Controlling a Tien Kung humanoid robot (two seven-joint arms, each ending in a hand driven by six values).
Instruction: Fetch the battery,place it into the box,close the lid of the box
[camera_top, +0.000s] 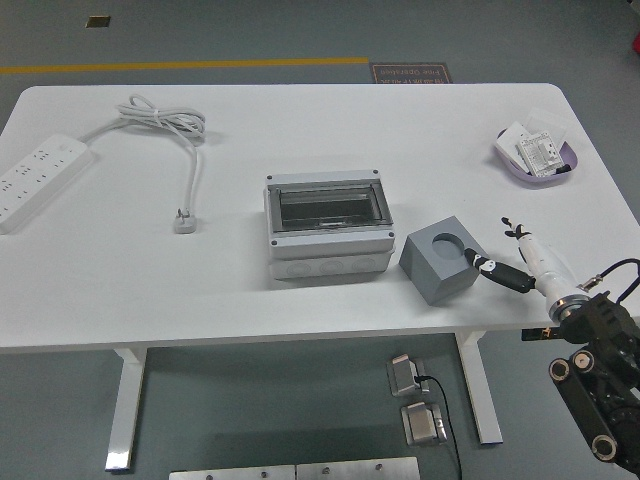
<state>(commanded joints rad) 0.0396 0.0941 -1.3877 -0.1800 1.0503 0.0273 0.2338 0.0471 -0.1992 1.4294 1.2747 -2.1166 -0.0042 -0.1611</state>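
Observation:
A grey electrical box (328, 250) stands at the table's middle, its tinted clear lid (328, 205) lying flat on top. Right of it sits a grey cube (444, 261) with a round hole in its top face. No battery can be made out in this view. My right hand (503, 255) comes in from the lower right, turned edge-on just right of the cube. Its thumb tip nearly touches the cube's right side, its fingers are loose, and it holds nothing. My left arm is out of view.
A purple dish (540, 160) with white parts sits at the far right edge. A white power strip (40, 180) lies at the far left, its cable (165, 120) and plug (185, 221) trailing toward the middle.

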